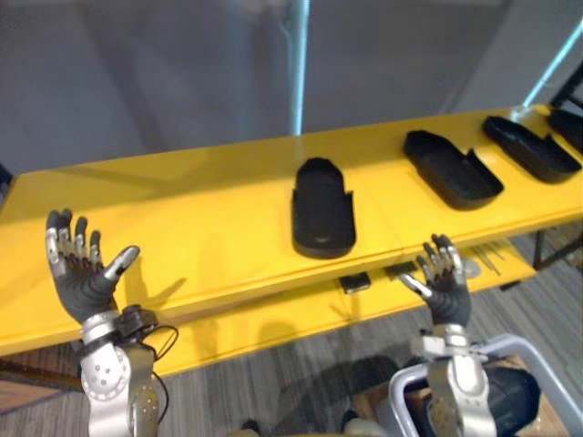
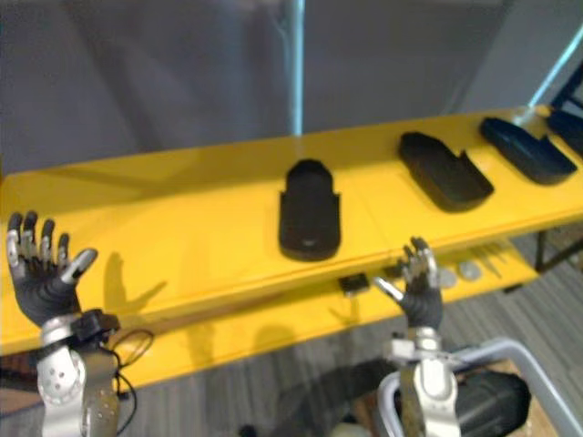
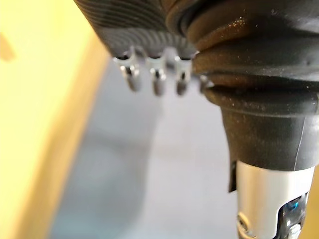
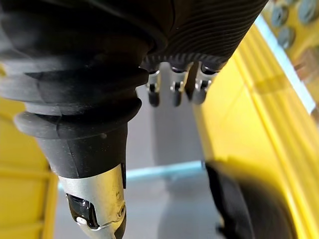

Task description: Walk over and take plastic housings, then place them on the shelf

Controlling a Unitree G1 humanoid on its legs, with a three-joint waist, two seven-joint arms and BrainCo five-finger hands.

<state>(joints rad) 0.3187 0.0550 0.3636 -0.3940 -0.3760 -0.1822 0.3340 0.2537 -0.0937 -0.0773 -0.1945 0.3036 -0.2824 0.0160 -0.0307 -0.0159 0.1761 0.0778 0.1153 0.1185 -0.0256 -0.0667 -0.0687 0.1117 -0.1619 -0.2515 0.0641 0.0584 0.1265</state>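
Evidently poised to reach, the left hand and right hand hang spread and empty before the desk, flanking the nearest plastic housing.

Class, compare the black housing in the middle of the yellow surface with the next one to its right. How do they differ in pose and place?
The middle housing lies straight, pointing away from the robot; the right housing lies slanted. The middle housing sits nearer the front edge; the right housing further back. Both are black, hollow side up, on the yellow surface.
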